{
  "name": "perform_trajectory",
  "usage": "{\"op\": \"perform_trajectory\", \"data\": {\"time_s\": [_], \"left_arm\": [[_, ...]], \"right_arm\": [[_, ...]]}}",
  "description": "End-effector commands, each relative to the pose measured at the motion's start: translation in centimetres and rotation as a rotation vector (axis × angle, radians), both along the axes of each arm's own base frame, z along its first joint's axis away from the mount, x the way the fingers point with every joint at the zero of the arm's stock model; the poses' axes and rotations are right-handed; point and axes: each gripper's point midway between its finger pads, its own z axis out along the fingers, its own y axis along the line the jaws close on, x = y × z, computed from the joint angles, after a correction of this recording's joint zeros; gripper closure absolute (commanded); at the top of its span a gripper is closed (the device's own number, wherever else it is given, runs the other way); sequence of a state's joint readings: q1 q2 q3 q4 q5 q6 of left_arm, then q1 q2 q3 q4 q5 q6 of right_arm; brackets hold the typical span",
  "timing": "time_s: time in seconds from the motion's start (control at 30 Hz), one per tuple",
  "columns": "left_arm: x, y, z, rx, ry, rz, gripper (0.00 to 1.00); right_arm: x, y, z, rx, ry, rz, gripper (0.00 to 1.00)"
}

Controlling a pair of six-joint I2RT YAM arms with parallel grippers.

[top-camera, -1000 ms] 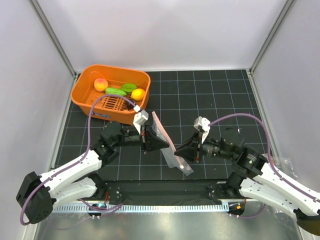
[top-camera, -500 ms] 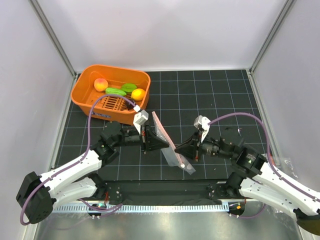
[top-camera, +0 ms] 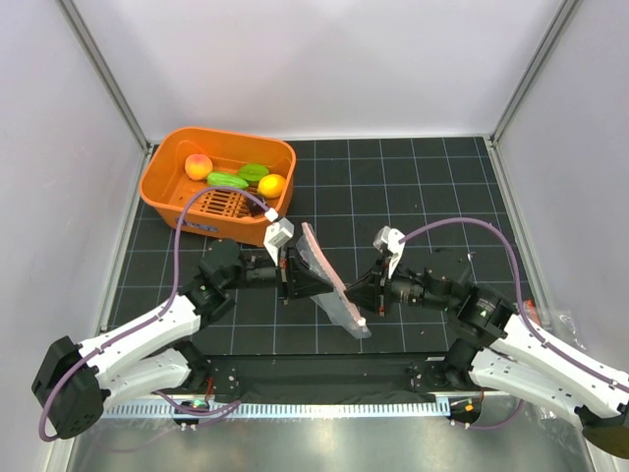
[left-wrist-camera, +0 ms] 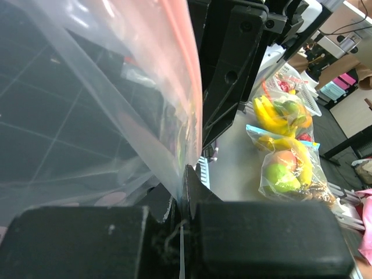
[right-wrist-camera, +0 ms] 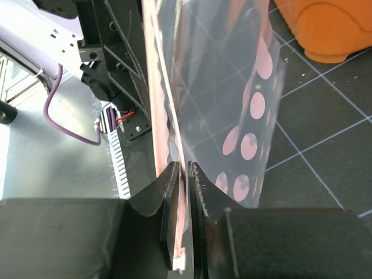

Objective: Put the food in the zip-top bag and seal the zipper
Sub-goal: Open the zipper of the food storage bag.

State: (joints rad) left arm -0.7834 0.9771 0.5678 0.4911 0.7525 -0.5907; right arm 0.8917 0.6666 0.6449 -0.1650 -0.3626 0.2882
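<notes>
The clear zip-top bag (top-camera: 329, 280) hangs between my two grippers over the mat. Its pink-red zipper (right-wrist-camera: 156, 87) runs along the mouth. My left gripper (top-camera: 295, 275) is shut on one side of the bag (left-wrist-camera: 116, 104). My right gripper (top-camera: 366, 301) is shut on the other side, at the zipper strip. In the wrist views both jaws stand pressed on the film, left gripper (left-wrist-camera: 185, 174) and right gripper (right-wrist-camera: 185, 168). The food lies in the orange basket: a peach ball (top-camera: 199, 165), two green pieces (top-camera: 228, 180) (top-camera: 256, 171) and a yellow-orange fruit (top-camera: 272, 185). The purple piece is hidden.
The orange basket (top-camera: 162, 197) stands at the back left, also in the right wrist view (right-wrist-camera: 325, 23). Loose clear plastic (top-camera: 560, 320) lies at the right edge. Bagged toy fruit (left-wrist-camera: 285, 145) sits off the table. White walls enclose three sides.
My right gripper has stayed almost in place, holding its side of the bag. The bag's lower corner has shifted left. The left arm has stayed still.
</notes>
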Motion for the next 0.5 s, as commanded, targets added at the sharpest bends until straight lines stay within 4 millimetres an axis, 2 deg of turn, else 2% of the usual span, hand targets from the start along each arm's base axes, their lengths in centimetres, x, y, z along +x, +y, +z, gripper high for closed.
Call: {"op": "perform_trajectory", "data": {"time_s": [0.0, 0.1, 0.17, 0.23, 0.27, 0.3, 0.33, 0.37, 0.43, 0.47], "left_arm": [[0.4, -0.2, 1.6, -0.025, -0.05, 0.014, 1.0], [0.5, -0.2, 1.6, -0.022, -0.048, 0.019, 1.0], [0.9, -0.3, 1.4, -0.01, -0.041, 0.038, 0.96], [1.8, -0.4, 0.5, 0.027, -0.011, 0.075, 0.83], [2.0, -0.5, 0.7, 0.031, -0.009, 0.086, 0.68], [2.2, -0.5, 0.6, 0.041, -0.003, 0.096, 0.61], [2.6, -0.5, 0.3, 0.054, 0.005, 0.118, 0.55], [2.8, -0.4, 0.3, 0.058, 0.004, 0.137, 0.44], [3.7, 0.1, 0.0, 0.074, -0.001, 0.2, 0.35], [4.4, 0.8, 0.0, 0.086, 0.0, 0.27, 0.29]], "right_arm": [[-0.6, 0.7, 1.7, 0.049, -0.03, 0.047, 0.81], [-0.6, 0.8, 1.6, 0.041, -0.027, 0.051, 0.85], [-0.5, 1.0, 1.3, 0.032, -0.022, 0.051, 0.95], [-0.3, 1.0, 1.4, 0.029, -0.024, 0.035, 0.99], [-0.1, 0.9, 1.2, 0.023, -0.021, 0.024, 0.99], [0.1, 0.8, 1.3, 0.024, -0.02, 0.008, 0.99], [0.9, 0.5, 1.3, 0.022, -0.026, -0.046, 0.99], [1.4, 0.1, 1.1, 0.012, -0.025, -0.081, 0.99], [2.7, -0.9, 1.5, 0.009, -0.034, -0.181, 0.99], [4.2, -2.1, 1.0, -0.02, -0.038, -0.286, 0.99]]}}
